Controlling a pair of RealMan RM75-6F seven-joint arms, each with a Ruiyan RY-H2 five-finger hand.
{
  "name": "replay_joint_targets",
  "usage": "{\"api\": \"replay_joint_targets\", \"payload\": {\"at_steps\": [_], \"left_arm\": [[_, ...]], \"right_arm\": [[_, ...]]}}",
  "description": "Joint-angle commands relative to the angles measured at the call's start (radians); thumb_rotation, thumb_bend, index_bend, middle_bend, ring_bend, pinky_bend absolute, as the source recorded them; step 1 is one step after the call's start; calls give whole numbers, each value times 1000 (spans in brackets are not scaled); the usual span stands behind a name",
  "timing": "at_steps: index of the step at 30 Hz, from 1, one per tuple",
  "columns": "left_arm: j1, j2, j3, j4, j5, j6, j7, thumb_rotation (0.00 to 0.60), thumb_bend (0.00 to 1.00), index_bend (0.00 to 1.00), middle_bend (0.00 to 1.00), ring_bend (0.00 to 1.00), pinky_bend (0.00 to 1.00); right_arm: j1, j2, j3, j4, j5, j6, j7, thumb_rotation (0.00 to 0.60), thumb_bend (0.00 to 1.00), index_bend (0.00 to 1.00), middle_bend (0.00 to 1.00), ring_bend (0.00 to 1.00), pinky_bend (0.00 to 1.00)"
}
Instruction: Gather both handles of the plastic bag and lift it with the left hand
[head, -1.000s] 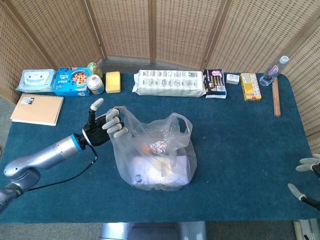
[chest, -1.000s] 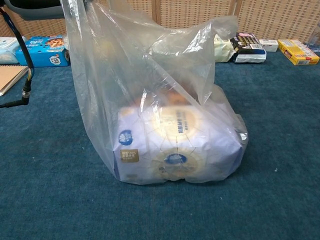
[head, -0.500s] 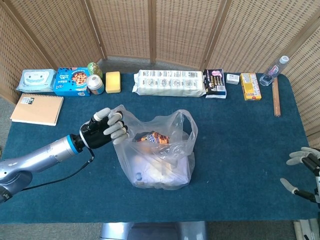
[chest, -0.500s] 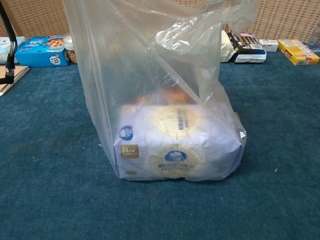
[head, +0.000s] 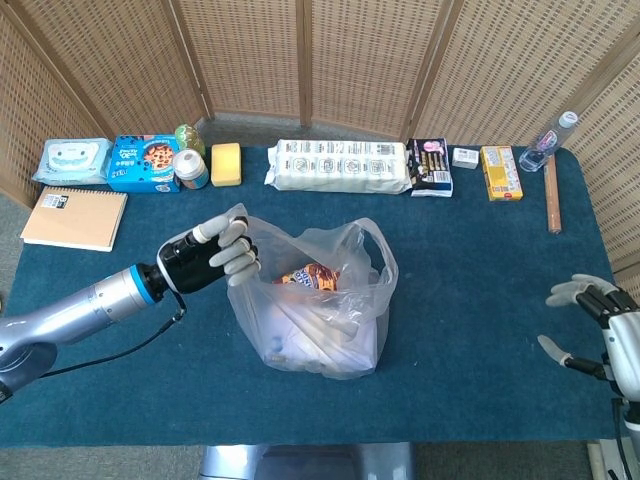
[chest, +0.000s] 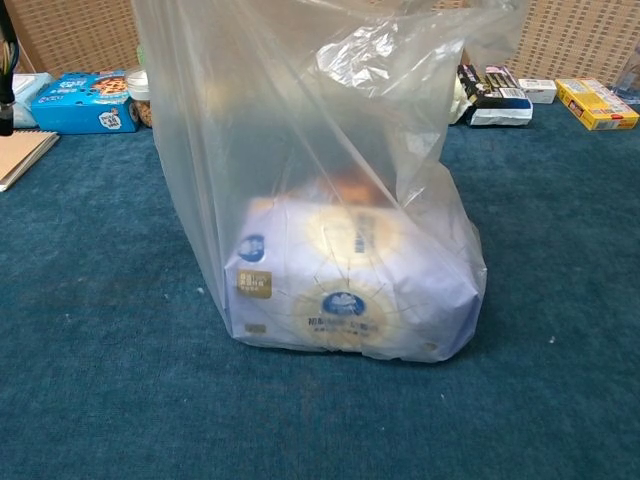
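Blue-clothed table (head: 480, 300) holds a soft, slippery bag (head: 315, 310) at centre. Left hand (head: 215, 258) pinches its near handle; far handle (head: 372, 245) hangs free. Right hand (head: 590, 325) moves in towards the bag, open.

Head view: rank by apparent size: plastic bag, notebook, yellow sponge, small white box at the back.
1. plastic bag, though it stands taller, nearer the camera, which inflates it
2. notebook
3. yellow sponge
4. small white box
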Motion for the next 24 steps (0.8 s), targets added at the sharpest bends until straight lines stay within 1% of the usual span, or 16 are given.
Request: {"api": "replay_joint_targets", "payload": {"at_steps": [1, 4, 14, 24], "left_arm": [[-11, 7, 1, -11, 3, 11, -5, 322, 316, 709, 836, 716, 695], [-22, 10, 4, -18, 4, 18, -8, 325, 316, 709, 837, 716, 694], [-44, 20, 1, -26, 8, 22, -8, 325, 317, 709, 836, 716, 694], [-34, 37, -5, -31, 2, -21, 1, 323, 316, 709, 836, 716, 694]], "right_arm": [[16, -16, 11, 10, 3, -5, -6, 600, 243, 357, 331, 237, 259], [35, -34, 20, 27, 1, -14, -14, 600, 244, 334, 314, 238, 265], [90, -72, 39, 74, 22, -63, -41, 600, 232, 331, 305, 231, 267], [133, -132, 43, 143, 49, -107, -69, 600, 215, 330, 304, 230, 267]]}}
